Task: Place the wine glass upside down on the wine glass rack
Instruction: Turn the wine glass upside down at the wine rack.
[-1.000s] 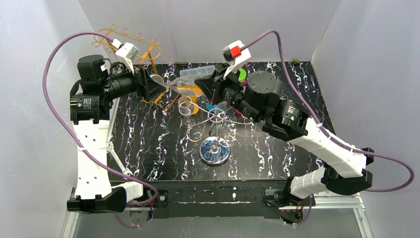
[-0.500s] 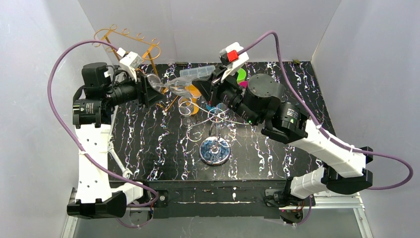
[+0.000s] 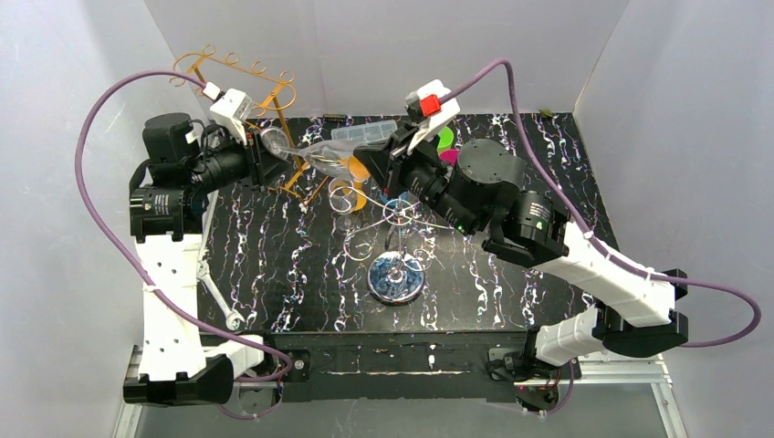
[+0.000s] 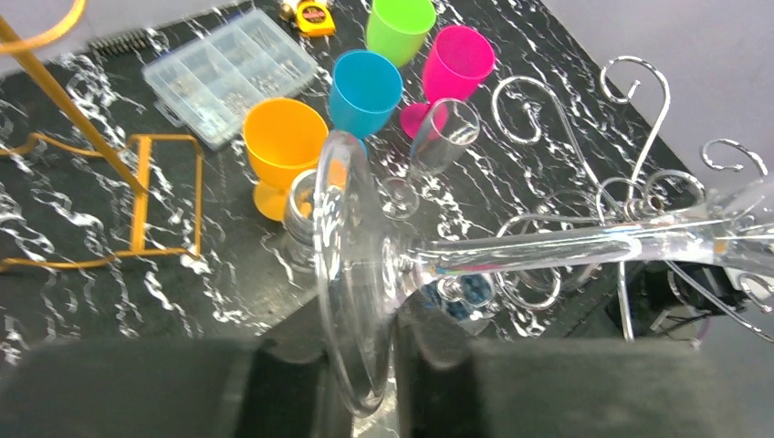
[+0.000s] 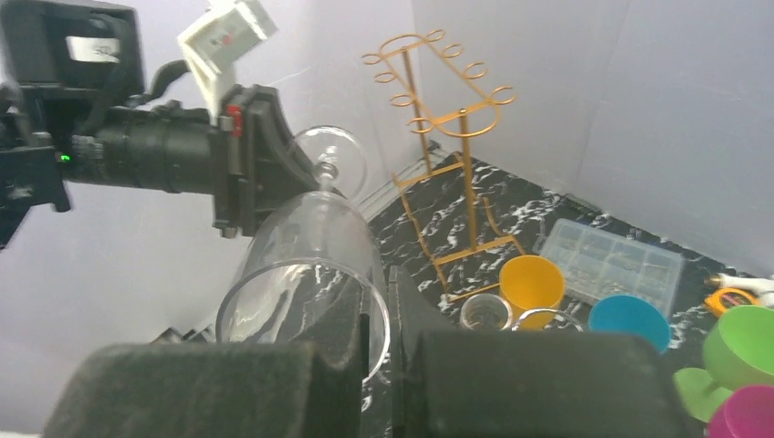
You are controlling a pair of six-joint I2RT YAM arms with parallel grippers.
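over black table (image 3: pixel 274 274), left end effector (image 4: pixel 360 388) clenches wine glass (image 4: pixel 548 245) foot; right end effector (image 5: pixel 381 356), its rim.

Black worktop (image 3: pixel 274 274) with white marbling is filling the middle. Plain white panels are standing behind (image 3: pixel 383 55), left (image 3: pixel 55 274) and right (image 3: pixel 694 137), boxing it in. Metal rail (image 3: pixel 621 370) is running along near edge. Even light is falling.

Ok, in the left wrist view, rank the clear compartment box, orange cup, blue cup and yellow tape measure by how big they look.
1. clear compartment box
2. orange cup
3. blue cup, only slightly smaller. The orange one sits nearer the camera, so their true sizes may match.
4. yellow tape measure, clearly smallest.
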